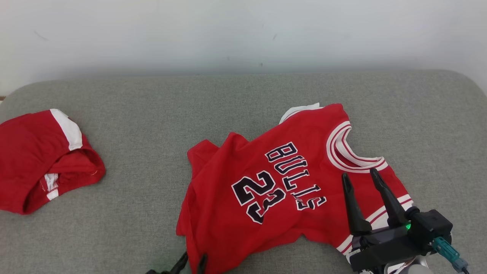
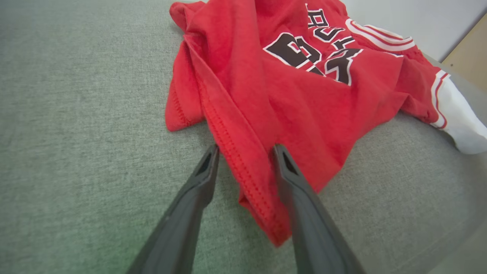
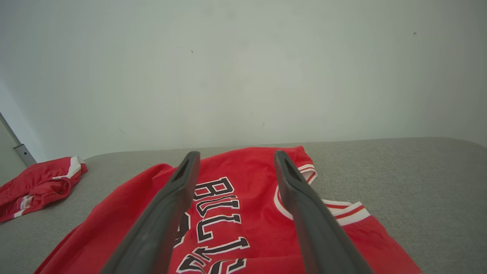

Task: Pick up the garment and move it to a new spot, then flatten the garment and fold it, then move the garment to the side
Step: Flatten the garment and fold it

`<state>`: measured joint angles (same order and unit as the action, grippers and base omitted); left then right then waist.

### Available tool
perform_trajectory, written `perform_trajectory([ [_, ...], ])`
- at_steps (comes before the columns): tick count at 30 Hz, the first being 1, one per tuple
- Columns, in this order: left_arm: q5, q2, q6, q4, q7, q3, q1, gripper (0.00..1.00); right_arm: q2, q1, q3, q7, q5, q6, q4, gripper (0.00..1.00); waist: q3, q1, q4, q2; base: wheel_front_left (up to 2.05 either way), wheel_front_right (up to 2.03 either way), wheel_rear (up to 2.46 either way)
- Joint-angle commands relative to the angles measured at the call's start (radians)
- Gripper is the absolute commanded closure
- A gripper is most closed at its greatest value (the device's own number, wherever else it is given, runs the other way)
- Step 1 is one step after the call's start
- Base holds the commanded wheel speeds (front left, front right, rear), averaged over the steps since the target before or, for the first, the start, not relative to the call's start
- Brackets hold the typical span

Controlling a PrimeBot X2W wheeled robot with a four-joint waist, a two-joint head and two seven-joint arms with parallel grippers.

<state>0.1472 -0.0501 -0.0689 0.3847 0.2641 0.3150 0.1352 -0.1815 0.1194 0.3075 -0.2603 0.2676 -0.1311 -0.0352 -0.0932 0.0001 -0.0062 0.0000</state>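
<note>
Head view: a red Bulls number 23 basketball jersey lies face up, right of centre on a broad grey upholstered cushion that backs onto a plain white wall. Its white-trimmed collar points to the robot's right. Its bottom hem lies to the left, rumpled and partly doubled under. A pair of red shorts with white stripes sits crumpled at the far left edge, well apart from the jersey.

At the bottom edge, the left gripper meets the jersey's near hem corner. In the left wrist view, its jaws are spread with the stitched hem running between them, not pinched. The right gripper hangs over the shoulder just below the collar, jaws wide apart and holding nothing. Its tips do not touch the cloth.

The jersey looks thin, light and limp. It will likely sag, bunch and fold on itself when raised, and the smooth knit may slide out of a shallow pinch. The doubled, stitched hem is probably the firmest hold for the left side. For the right, the banded shoulder strap or collar trim seems best. Holding two spread points should help it hang flat.
</note>
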Motion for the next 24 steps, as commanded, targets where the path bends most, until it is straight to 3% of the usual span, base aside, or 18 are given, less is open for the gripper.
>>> perform_trajectory([
  [1,-0.003,-0.001,-0.004,0.010,0.002,-0.002,0.021,1.00,0.004,0.012,0.004,-0.005,-0.008,0.001,0.005,0.00,-0.005,-0.0001,-0.003,0.0000,0.00,0.00,0.00],
  [11,0.005,-0.028,-0.007,-0.100,0.002,-0.072,0.058,1.00,0.009,0.007,-0.009,-0.005,-0.010,0.001,-0.001,0.00,-0.014,-0.0001,-0.006,0.0000,0.00,0.00,0.00],
  [17,-0.022,-0.088,-0.026,-0.219,0.002,-0.087,0.132,1.00,0.014,0.015,-0.018,-0.005,-0.016,0.001,-0.005,0.00,-0.019,-0.0001,-0.002,0.0000,0.00,0.00,0.00],
  [24,-0.033,-0.140,-0.044,-0.260,-0.030,-0.056,0.259,1.00,0.023,0.035,-0.013,-0.005,-0.016,0.001,-0.020,0.00,-0.033,-0.0001,-0.031,0.0000,0.00,0.00,0.00],
])
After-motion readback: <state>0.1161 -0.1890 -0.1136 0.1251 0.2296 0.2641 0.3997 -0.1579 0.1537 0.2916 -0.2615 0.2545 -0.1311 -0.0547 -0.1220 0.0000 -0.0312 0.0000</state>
